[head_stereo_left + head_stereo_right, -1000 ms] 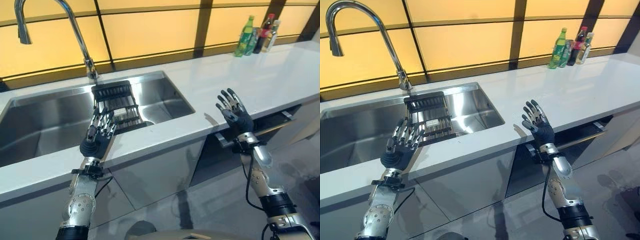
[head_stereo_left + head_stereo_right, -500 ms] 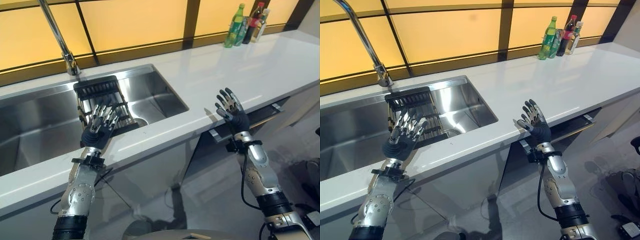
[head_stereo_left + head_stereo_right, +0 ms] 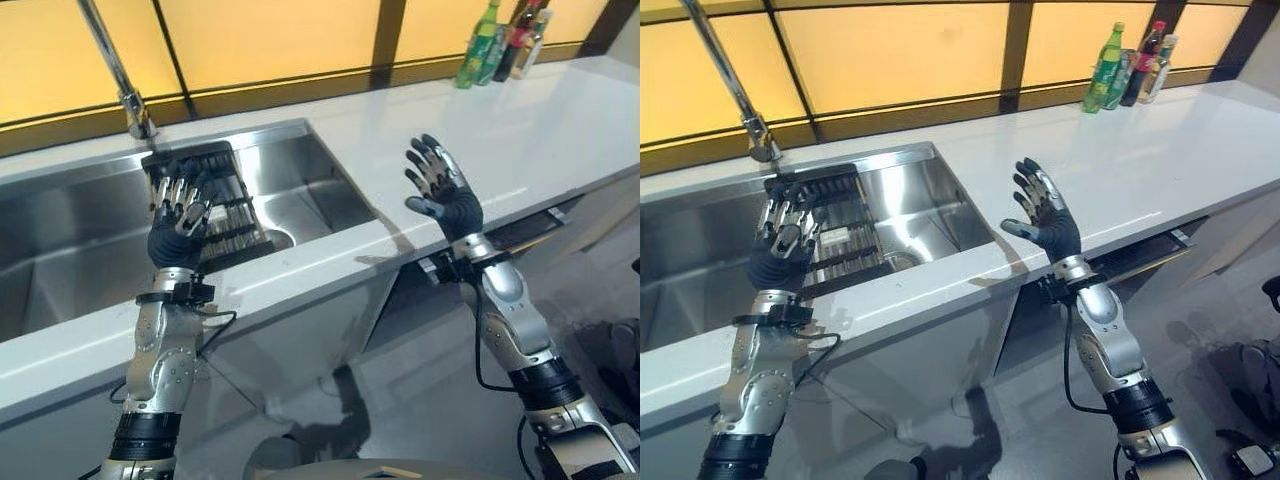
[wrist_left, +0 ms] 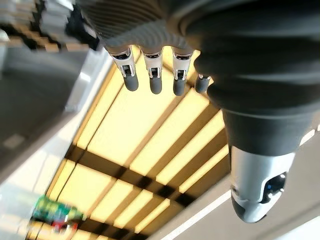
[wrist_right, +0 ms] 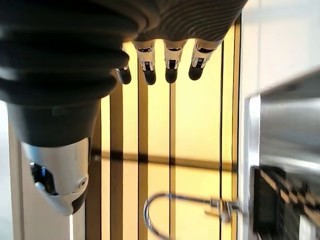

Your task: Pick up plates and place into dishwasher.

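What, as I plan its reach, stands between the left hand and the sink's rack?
Nothing visible: the open left hand is raised just before the dark rack in the sink. Whether the rack holds plates I cannot tell.

Both hands have come up since 1 s ago. Left hand [image 3: 175, 238] was low at the front edge of the bench [image 3: 520, 130]; now raised, fingers [image 3: 176, 197] straight and spread, in front of the dark rack [image 3: 215, 205] in the sink [image 3: 60, 250]. Right hand [image 3: 447, 200] was beside the bench's front edge, lower down; now lifted above bench level, palm toward the sink, fingers open. Cam has also shifted w/ the robot, so the whole scene sits differently.
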